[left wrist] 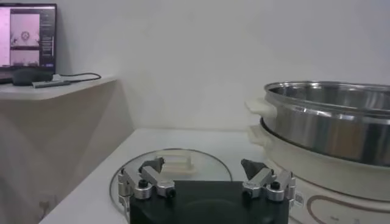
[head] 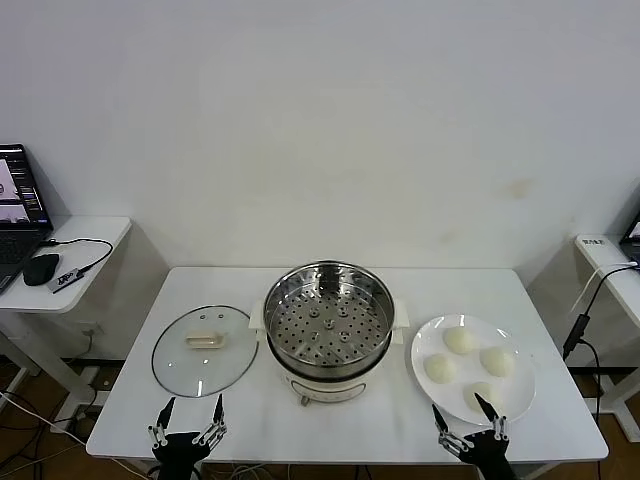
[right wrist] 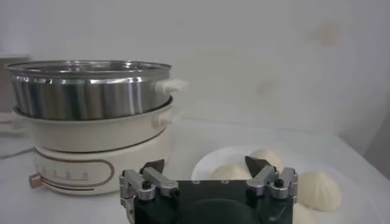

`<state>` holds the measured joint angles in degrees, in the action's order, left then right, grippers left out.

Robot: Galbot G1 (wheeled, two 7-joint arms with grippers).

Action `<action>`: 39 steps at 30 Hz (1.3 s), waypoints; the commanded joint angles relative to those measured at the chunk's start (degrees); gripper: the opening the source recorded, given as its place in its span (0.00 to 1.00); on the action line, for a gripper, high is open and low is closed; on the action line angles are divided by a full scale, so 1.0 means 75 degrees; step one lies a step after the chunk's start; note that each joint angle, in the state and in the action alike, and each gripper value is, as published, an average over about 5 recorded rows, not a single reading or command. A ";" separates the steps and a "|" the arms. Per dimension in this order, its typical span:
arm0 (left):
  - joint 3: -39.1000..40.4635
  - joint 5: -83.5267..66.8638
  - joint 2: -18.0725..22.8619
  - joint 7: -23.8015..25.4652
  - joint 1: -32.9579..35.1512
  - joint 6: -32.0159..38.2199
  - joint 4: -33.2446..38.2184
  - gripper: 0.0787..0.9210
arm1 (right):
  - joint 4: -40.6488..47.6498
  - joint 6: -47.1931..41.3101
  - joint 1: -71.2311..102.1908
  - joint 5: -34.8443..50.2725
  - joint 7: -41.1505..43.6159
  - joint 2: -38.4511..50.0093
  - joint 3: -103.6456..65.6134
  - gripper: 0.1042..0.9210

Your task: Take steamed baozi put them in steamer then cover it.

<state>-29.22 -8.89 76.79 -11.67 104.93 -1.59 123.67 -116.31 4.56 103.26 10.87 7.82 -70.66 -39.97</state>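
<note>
Both arms are cut off at the table's [head: 300, 425] near edge, left gripper [head: 188, 420] and right gripper [head: 474, 425] spread wide and empty, flanking the steamer [head: 328, 320], with the right fingertip overlapping the plate [head: 425, 350] of baozi [head: 458, 340].

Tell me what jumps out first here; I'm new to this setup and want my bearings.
The shiny steamer stands open at the middle of the white table, its holed tray empty. Its glass cover lies flat on the table to the robot's left, and a white plate with four baozi sits to the right. The left claw and right claw wait open at the near edge.
</note>
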 commanded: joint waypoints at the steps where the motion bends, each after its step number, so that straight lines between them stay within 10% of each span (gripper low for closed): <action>1: -0.0030 0.0416 -0.0016 0.0073 -0.0115 -0.0725 0.0153 0.88 | 0.0163 -0.0106 -0.0614 -0.1625 -0.0206 0.0571 -0.0413 0.88; 20: -0.0125 0.1011 -0.0515 0.0089 -0.0397 -0.0561 0.0053 0.88 | 0.1634 -0.1009 -0.3626 -0.5736 0.3225 0.4525 -0.0188 0.88; 39: -0.0189 0.1109 -0.0499 -0.0028 -0.0429 -0.0465 -0.0054 0.88 | 0.3984 -0.1071 -1.0654 -0.3341 0.6566 0.6471 0.7543 0.88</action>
<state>-30.74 -0.88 73.22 -11.88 101.79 -4.89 123.47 -93.82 -3.44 49.78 -18.99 45.59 -28.20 -11.54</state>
